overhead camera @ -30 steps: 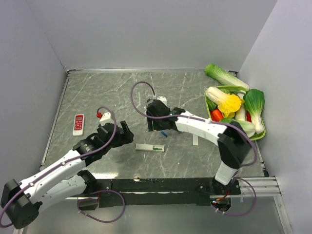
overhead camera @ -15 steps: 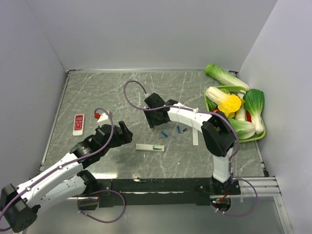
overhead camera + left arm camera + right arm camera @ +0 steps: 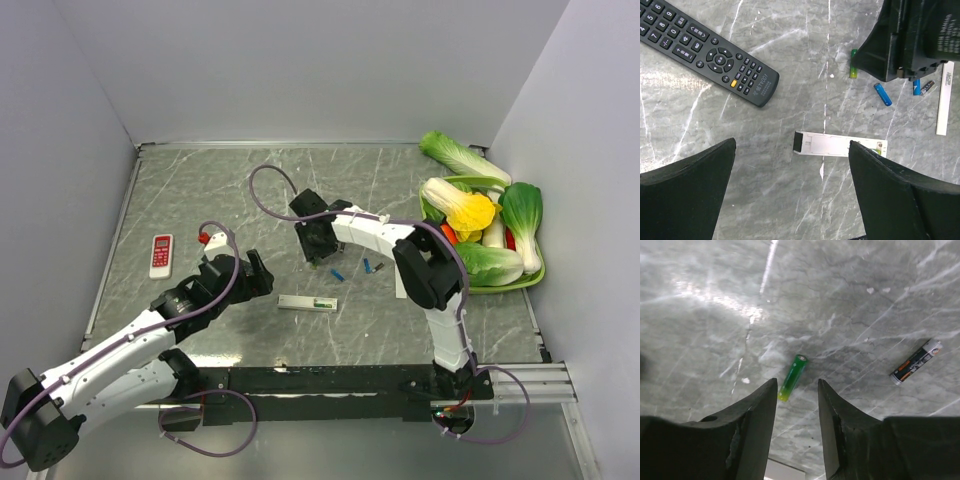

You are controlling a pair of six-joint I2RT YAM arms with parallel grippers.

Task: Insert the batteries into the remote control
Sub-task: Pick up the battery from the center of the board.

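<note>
The right claw (image 3: 796,385) is hovering low over the veined grey marble counter (image 3: 850,290). Its matte black jaws are standing partly apart around the lower end of a glossy green cylindrical battery (image 3: 792,376) at frame centre, not pinching it. A black cell (image 3: 916,362) is lying at right. The left claw (image 3: 792,145) is gaping wide above the flat silver remote (image 3: 825,144), with a blue cell (image 3: 882,94) lying at upper right.

Grey marbled table (image 3: 200,190), black remote (image 3: 707,52), small white remote (image 3: 161,254), silver remote (image 3: 835,145) (green at one end), green battery (image 3: 793,377), blue battery (image 3: 882,94), black battery (image 3: 916,362), white strip (image 3: 944,100).
</note>
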